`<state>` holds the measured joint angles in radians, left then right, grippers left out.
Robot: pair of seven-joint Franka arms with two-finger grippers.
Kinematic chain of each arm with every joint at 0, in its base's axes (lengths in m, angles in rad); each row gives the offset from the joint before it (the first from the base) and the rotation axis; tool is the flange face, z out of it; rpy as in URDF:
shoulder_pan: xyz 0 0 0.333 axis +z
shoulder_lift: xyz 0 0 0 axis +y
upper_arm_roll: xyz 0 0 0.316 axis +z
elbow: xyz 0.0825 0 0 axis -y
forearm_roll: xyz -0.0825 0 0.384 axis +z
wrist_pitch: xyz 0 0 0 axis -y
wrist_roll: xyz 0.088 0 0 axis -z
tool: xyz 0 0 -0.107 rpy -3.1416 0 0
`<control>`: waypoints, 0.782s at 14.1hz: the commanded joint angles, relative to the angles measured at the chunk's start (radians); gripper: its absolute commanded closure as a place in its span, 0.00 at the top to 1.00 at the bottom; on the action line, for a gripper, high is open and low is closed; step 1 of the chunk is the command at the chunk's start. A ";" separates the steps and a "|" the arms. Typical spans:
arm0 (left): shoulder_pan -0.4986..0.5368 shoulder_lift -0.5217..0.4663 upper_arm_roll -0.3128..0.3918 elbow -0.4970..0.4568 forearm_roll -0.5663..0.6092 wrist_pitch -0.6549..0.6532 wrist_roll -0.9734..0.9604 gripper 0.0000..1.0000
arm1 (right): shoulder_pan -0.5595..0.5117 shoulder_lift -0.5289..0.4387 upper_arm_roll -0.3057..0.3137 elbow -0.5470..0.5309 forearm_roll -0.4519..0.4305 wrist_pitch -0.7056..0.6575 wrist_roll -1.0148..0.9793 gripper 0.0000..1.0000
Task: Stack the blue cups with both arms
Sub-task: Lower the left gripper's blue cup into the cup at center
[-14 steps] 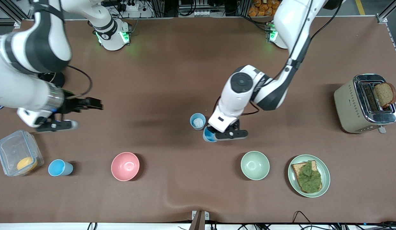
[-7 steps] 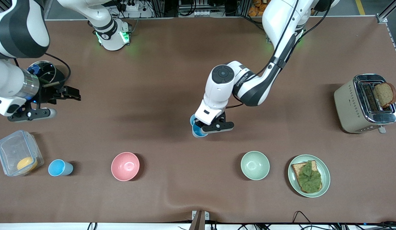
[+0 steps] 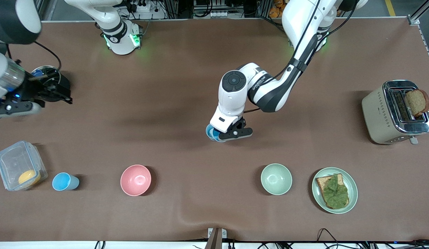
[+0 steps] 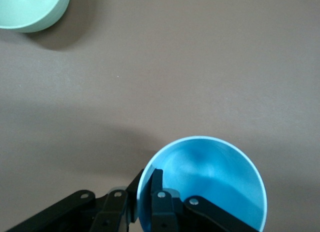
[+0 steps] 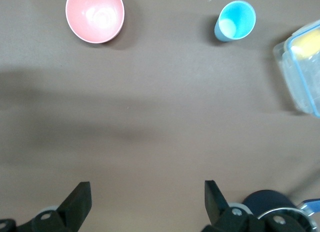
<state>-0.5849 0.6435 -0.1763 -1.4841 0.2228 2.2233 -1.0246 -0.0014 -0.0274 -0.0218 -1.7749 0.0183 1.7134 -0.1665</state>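
Mid-table, blue cup [image 4: 210,177] in left end effector [image 4: 147,197]

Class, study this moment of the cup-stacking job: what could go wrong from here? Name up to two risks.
1. The left gripper pinches the blue cup by one side of its rim only, over the standing cup; it might tilt and seat crooked.
2. A third blue cup stands near the plastic container, at the right arm's end; the open right gripper, now away from it, might bump the container when reaching.
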 commanded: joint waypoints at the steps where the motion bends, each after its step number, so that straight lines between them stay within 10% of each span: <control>1: -0.016 -0.027 0.005 -0.004 0.033 -0.033 -0.035 0.00 | -0.043 -0.019 0.031 0.017 -0.018 0.011 -0.053 1.00; 11: -0.069 0.024 0.009 0.007 0.058 -0.031 -0.065 0.00 | -0.043 0.007 0.025 0.089 -0.018 -0.005 -0.050 1.00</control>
<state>-0.6385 0.6558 -0.1760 -1.4883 0.2485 2.2009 -1.0518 -0.0312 -0.0332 -0.0188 -1.7145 0.0177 1.7241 -0.2085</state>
